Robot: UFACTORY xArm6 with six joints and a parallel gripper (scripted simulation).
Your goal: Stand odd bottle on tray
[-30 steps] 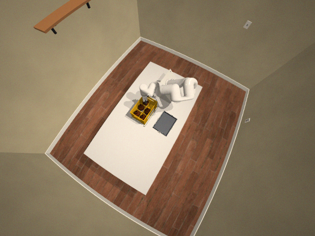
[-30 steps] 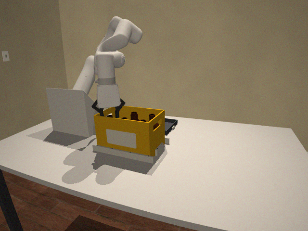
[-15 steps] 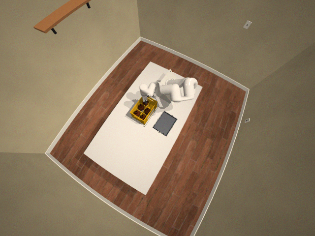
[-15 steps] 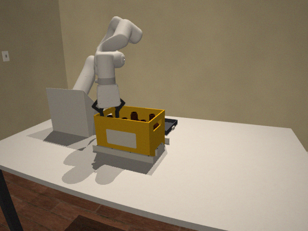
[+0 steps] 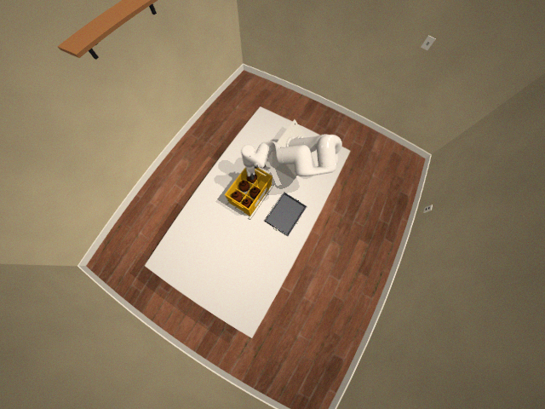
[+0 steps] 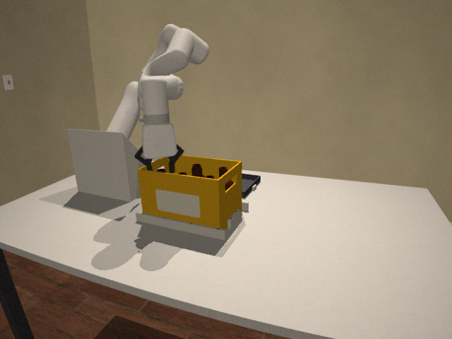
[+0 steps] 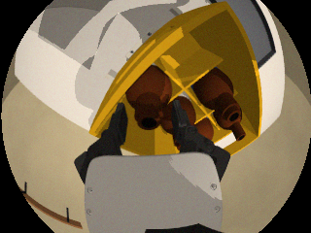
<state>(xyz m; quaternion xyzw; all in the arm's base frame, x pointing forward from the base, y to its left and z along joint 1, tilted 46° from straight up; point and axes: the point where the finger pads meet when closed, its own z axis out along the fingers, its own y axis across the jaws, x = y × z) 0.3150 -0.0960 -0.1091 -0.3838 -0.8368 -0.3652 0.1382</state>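
Top view — over the crate [image 5: 238,204] [image 6: 182,200] [image 7: 258,97], five brown bottles inside, tray [image 5: 284,214] [image 6: 251,179] [image 7: 258,29] just beside. Exterior — claw [image 6: 160,169] [image 7: 149,109] dipped in at one end. Wrist — fingers well open around a bottle neck [image 7: 148,119], gripping nothing!

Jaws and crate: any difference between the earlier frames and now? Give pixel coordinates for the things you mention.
Nothing visibly changed. The jaws [image 5: 250,176] [image 6: 160,169] stayed open at the same end of the crate [image 6: 182,182] [image 5: 239,204], with no bottle taken or let go. Crate, bottles and tray [image 5: 284,214] [image 6: 250,179] stayed put.
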